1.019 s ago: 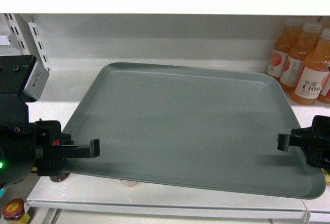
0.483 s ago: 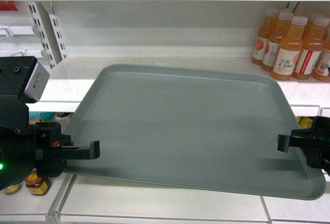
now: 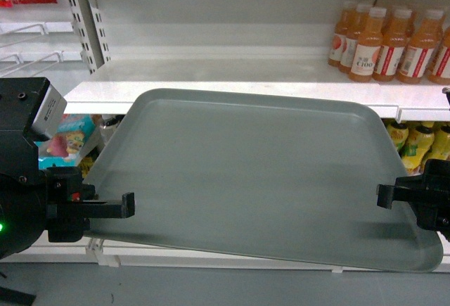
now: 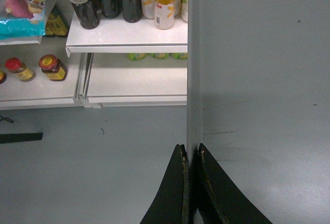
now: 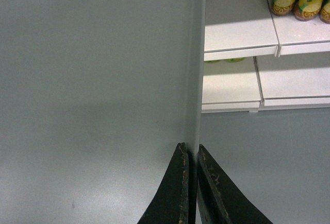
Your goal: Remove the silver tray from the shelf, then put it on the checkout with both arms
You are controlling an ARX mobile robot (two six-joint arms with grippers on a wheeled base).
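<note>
The shelf (image 3: 232,88) runs across the twelve o'clock side of the head view, its white board bare apart from orange juice bottles (image 3: 387,35) at two o'clock. In front of it the silver tray (image 3: 260,172) hangs level in the air, clear of the board, with grey floor beneath it in both wrist views. The left hand (image 3: 126,205) sits at nine o'clock on the tray and the right hand (image 3: 383,195) at three o'clock; each has its fingers pressed together on the raised rim. The lift off the shelf looks done, so the carry is in hand. No checkout desk shows, so the next move calls for turning toward it, both arms keeping the tray level.
</note>
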